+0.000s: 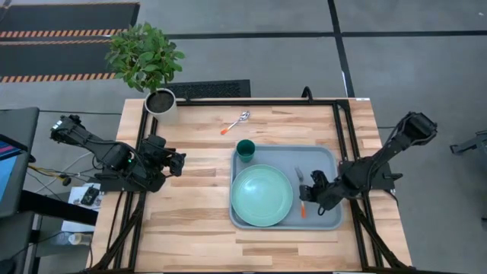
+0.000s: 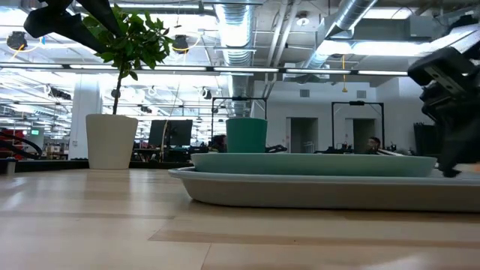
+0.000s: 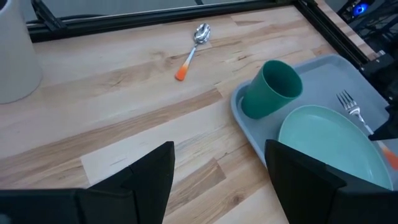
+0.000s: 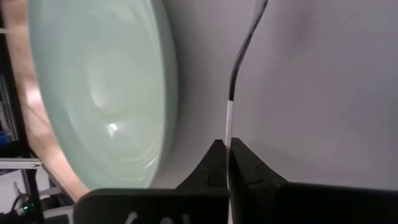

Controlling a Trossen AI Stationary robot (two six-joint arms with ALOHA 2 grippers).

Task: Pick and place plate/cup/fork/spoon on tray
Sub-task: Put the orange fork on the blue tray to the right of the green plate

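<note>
A: Where do the task's things lie?

B: A light blue-grey tray point(image 1: 330, 156) sits on the wooden table point(image 1: 190, 228). The mint-green plate point(image 1: 262, 195) lies in the tray's left half, and the dark-green cup point(image 1: 245, 149) stands upright in the tray's far left corner, just beside the plate. The fork point(image 1: 300, 187) lies on the tray floor to the right of the plate. The spoon point(image 1: 236, 122) is off the tray, on bare wood beyond the cup.

A: What are the arms doing?

B: The right gripper point(image 1: 310, 194) is low over the tray's right side, its fingers point(image 4: 249, 168) clenched on the fork's thin handle. The left gripper point(image 1: 178, 163) waits over the table left of the tray, its fingers point(image 3: 155, 171) spread apart and holding nothing.

A: Anything else?

B: A potted plant point(image 1: 148, 61) stands at the table's far left corner.
</note>
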